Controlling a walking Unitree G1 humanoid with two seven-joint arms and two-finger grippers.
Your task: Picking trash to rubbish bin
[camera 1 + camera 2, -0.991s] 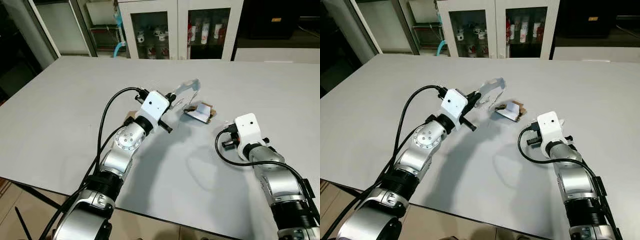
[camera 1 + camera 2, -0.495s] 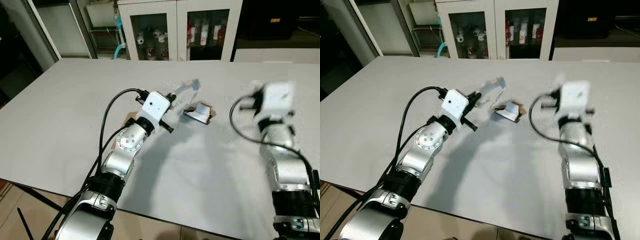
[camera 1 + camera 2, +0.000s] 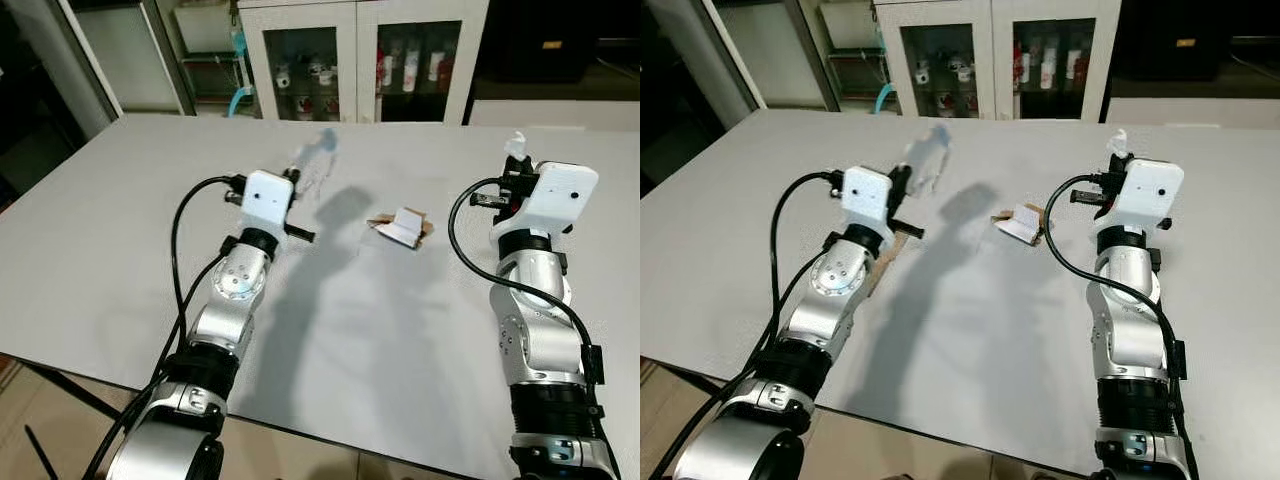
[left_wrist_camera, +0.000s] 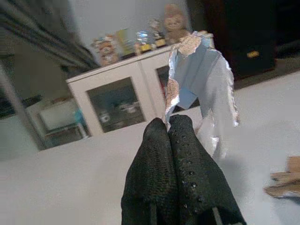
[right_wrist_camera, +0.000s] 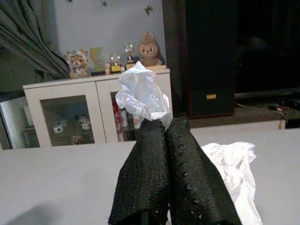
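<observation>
Jaws pinch blurred foil wrapper [image 4: 201, 79] and crumpled tissue [image 5: 140, 96].

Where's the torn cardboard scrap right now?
The cardboard scrap lies on the white table, mid-table between the left gripper and the right gripper.

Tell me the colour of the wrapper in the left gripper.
Silver and pale blue wrapper, clearest in the left wrist view.

hands: 2 [image 4: 168, 123] [image 5: 165, 123] | foil wrapper [image 4: 201, 79]: 1 | white tissue [image 5: 140, 96]: 1 | cardboard scrap [image 3: 402, 226]: 2 | table [image 3: 120, 220]: 1
</observation>
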